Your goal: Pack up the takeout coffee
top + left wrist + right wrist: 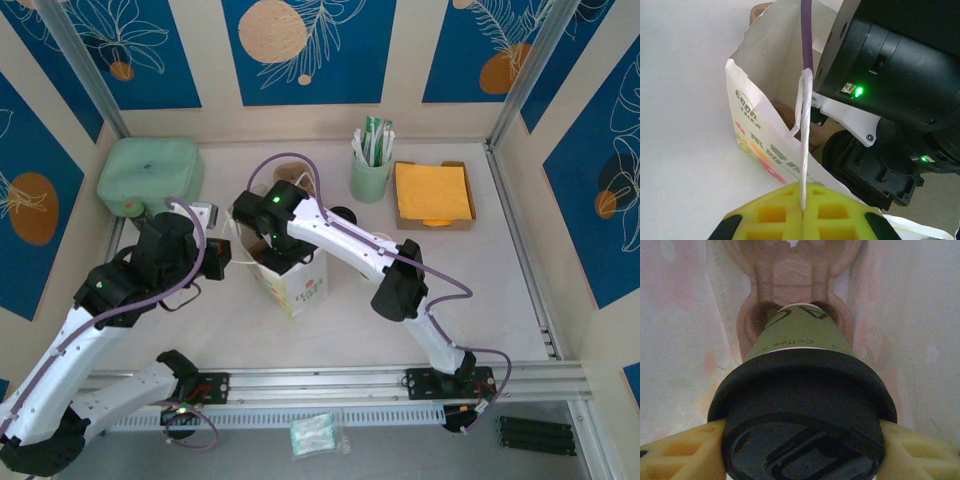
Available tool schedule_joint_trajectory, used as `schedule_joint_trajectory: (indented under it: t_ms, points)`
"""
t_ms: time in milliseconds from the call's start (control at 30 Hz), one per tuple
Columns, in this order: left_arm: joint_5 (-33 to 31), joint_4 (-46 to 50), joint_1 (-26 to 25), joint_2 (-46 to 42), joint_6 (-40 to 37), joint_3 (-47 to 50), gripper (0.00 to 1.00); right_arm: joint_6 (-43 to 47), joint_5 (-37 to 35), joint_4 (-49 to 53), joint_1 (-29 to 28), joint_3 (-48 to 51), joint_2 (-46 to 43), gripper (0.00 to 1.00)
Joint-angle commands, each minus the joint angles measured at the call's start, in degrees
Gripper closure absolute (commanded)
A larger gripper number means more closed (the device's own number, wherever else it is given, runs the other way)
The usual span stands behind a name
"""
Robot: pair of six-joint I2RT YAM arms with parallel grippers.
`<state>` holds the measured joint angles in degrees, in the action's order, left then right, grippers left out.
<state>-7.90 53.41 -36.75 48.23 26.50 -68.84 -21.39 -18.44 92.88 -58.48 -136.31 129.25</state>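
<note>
R gripper (801, 452) clamps takeout coffee (797, 337) by its black lid, inside white bag (752, 125), cup base at cardboard carrier (790, 277). L gripper (803, 214) pinches bag handle (803, 145), pads pressed together.

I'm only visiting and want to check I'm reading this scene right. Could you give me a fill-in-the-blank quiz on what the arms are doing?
1. The left gripper pinches the white ____ of the paper bag.
2. The lid of the takeout coffee is coloured ____.
3. The right gripper holds the coffee ____ the bag.
Missing words: handle, black, inside.
</note>
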Motion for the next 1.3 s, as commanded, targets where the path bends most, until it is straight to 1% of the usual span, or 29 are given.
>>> schedule_joint_trajectory:
  t_ms: [0,233,700,1133,1267]
  points:
    - [0.61,0.03,0.48,-0.04,0.02,-1.48,1.0,0.03,-1.03,8.66,0.01,-1.22,3.64,0.4]
    - [0.56,0.12,0.49,-0.23,0.13,-1.15,1.0,-0.37,-0.08,8.81,-0.58,-2.56,1.07,0.4]
    - [0.34,-0.22,0.47,0.27,0.21,-0.6,1.0,-1.69,-0.2,8.81,-0.67,-0.71,-3.71,0.4]
    - [0.25,-0.33,0.47,0.38,0.39,-0.18,1.0,-1.88,0.9,8.81,-1.04,0.14,-5.8,0.4]
    - [0.17,-0.38,0.48,0.38,0.49,-0.24,1.0,-0.96,2.04,8.81,-1.28,2.32,-6.03,0.4]
